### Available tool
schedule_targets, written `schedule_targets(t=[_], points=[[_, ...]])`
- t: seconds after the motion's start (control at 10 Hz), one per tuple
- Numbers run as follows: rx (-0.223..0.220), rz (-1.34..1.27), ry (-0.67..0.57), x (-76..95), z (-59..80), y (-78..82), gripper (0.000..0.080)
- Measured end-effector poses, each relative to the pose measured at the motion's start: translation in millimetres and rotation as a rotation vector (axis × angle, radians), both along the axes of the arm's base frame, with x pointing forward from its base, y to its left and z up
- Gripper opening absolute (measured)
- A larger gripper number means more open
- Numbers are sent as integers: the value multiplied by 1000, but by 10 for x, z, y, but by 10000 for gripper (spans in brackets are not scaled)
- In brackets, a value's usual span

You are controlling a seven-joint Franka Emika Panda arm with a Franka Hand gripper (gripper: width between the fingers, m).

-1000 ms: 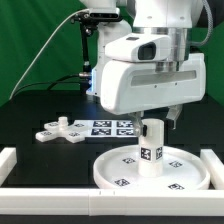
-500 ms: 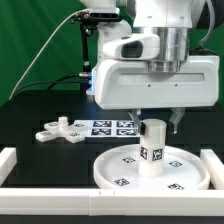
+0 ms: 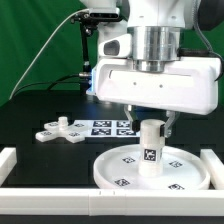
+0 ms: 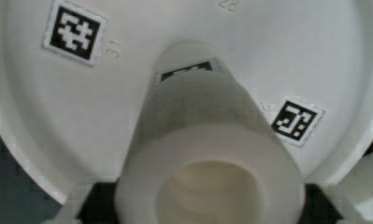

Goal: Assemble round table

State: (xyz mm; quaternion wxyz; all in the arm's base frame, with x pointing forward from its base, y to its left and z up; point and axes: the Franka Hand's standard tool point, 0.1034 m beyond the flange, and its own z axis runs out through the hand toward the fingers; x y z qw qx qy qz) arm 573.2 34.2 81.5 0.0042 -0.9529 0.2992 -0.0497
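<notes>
- On the black table (image 3: pixel 40 108), the large round rimmed disc (image 3: pixel 115 168) lies flat near the front border rail (image 3: pixel 100 207).
- The short cylindrical leg (image 3: pixel 150 152) stands upright at about the disc's centre, 1 square tag facing the exterior camera.
- The gripper (image 3: pixel 150 121) hangs straight above the leg, its 2 fingers closed on it, 1 on each side of the leg's top. The jaws are closed on the leg.
- In the wrist view the leg (image 4: pixel 209 180) is seen from above, with a hollow top, and the disc (image 4: pixel 58 110) lies beneath it with 2 tags visible on its face.
- In the exterior view, the small cross-shaped base (image 3: pixel 60 130) lies on the table at about 10 o'clock from the disc, well apart from it.
- The marker board (image 3: pixel 112 127) lies flat at about 11 o'clock from the disc, just beside the base.
</notes>
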Motion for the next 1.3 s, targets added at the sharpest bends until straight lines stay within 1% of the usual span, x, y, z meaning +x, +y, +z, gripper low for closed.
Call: schedule_targets(t=[0.1,0.3,0.5,0.6,0.7,0.8,0.9,1.0,1.1,1.2,1.3], points=[[4,-46,-1,-1,0,-6,403],[34,-249,-8,-1,-5,-11,402],[99,-592,-33,-20,-34,-49,402],[127,-726,-44,-48,-72,-55,402],[143,-838,-52,-68,-95,-64,401],[140,-816,-49,-72,-98,-65,401],[137,-793,-49,-73,-99,-65,429],[137,-792,-49,-73,-100,-59,560],[111,-601,-31,-67,-68,-33,560],[96,-419,-30,-47,-15,-11,631],[86,-291,-30,-51,-13,31,644]])
